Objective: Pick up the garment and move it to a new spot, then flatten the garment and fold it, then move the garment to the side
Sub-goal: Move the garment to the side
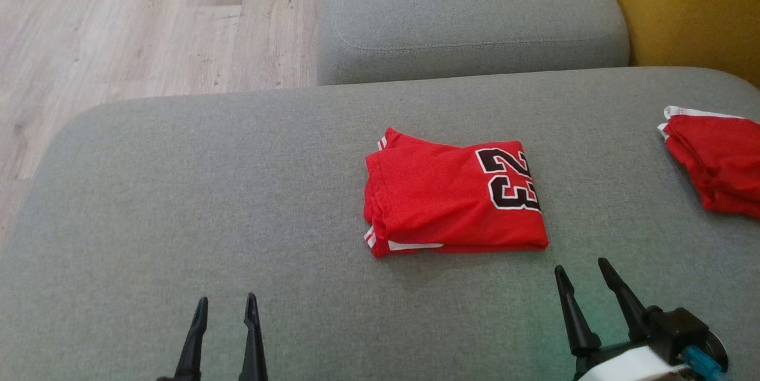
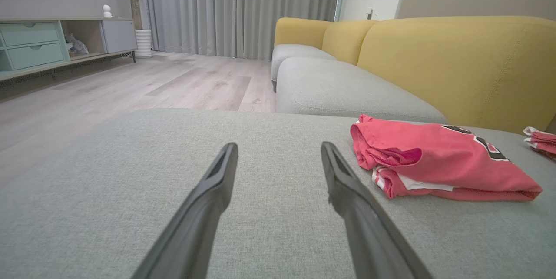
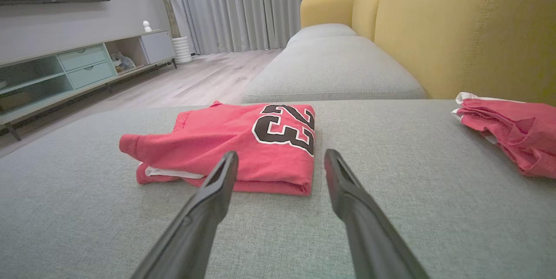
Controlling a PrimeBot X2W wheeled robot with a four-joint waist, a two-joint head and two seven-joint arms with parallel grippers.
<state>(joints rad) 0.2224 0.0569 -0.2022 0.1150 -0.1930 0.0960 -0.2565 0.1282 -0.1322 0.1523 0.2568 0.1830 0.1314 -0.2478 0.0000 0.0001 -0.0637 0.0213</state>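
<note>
Head view: the folded red garment (image 1: 454, 194) lies in the middle of the grey sofa seat (image 1: 178, 203), with a second red bundle (image 1: 718, 161) at the right edge.

Left wrist view: the left hand (image 2: 278, 144) is spread and empty, and the garment lies off to its right.

Right wrist view: the right hand (image 3: 281, 152) is spread and empty, and the garment lies just beyond its fingertips.

Folded jersey (image 1: 451, 194) lies mid-way across near sofa seat (image 1: 178, 221). Second garment (image 1: 715, 161) on same seat, well apart to the right, at head view's edge. Right pincer (image 1: 580, 264) just before jersey's near right corner, apart from it. Left pincer (image 1: 227, 298) well apart, left. Further seat cushion (image 1: 469, 13) behind; backrest (image 1: 689, 7) far right; floor (image 1: 119, 43) behind, left.
</note>
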